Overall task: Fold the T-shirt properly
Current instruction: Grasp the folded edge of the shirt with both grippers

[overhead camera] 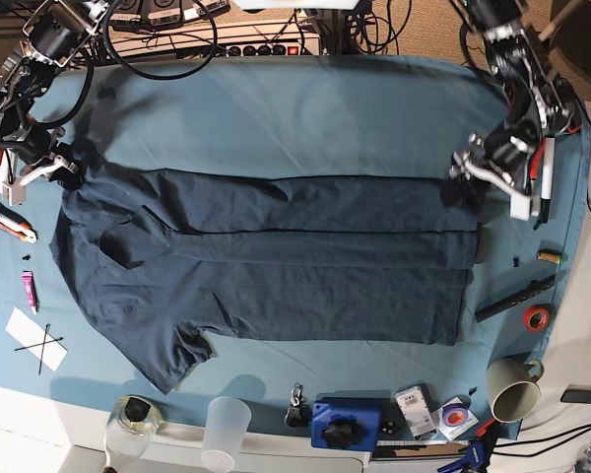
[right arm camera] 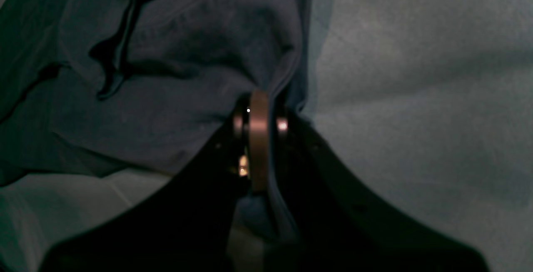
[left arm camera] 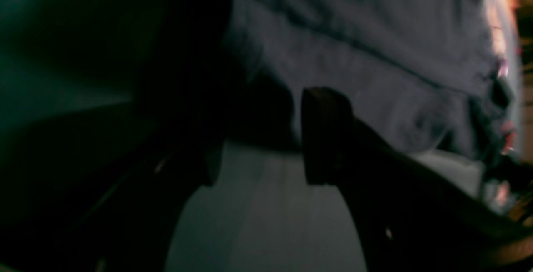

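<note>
The T-shirt (overhead camera: 276,266) lies flat across the middle of the base view, dark navy, collar toward the left, hem toward the right. Its upper long edge is folded down into a band with a straight crease running left to right; the lower sleeve (overhead camera: 177,355) still sticks out at lower left. In the right wrist view the cloth bunches into deep wrinkles.

The right gripper (right arm camera: 259,113), at the base view's left edge, is clamped on a pinch of the T-shirt near the shoulder. The left gripper (left arm camera: 258,138), at the base view's right, has its jaws spread apart with nothing between them, just beside the shirt's hem corner; that view is blurred.

Along the bottom edge stand a clear cup (overhead camera: 225,429), a glass jar (overhead camera: 130,419), a blue box (overhead camera: 350,424) and a mug (overhead camera: 512,389). A tape roll (overhead camera: 537,317) lies at right, a paper with a cross (overhead camera: 34,340) at left.

A teal cloth (overhead camera: 305,108) covers the table; cables (overhead camera: 177,30) run along the top.
</note>
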